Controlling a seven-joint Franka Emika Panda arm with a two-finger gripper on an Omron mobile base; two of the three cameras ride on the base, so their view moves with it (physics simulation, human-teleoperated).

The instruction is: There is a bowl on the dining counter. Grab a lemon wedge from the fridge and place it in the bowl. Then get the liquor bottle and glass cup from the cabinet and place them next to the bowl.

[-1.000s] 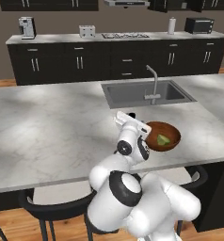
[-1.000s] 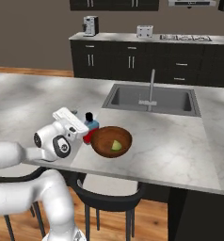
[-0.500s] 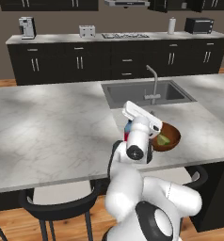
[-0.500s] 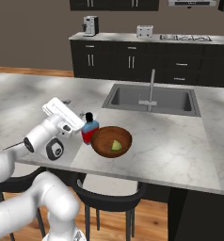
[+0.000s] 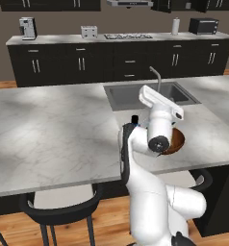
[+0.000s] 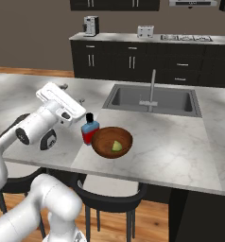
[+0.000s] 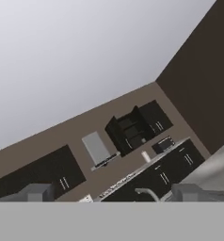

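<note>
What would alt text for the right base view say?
A reddish wooden bowl holding a lemon wedge sits on the marble dining counter, a red liquor bottle beside it. The white arm's tool is raised nearby.

Brown walls (image 5: 63, 21), wood floor (image 6: 152, 222), black lower cabinets (image 5: 111, 62) (silver handles), dark stools (image 5: 58, 211).

On the counter (image 6: 171, 146) stands the bowl (image 6: 112, 142) with the lemon wedge (image 6: 116, 146) inside. The bottle (image 6: 90, 129) is close to its left side. The gripper (image 6: 73, 93) is open above the counter.
</note>
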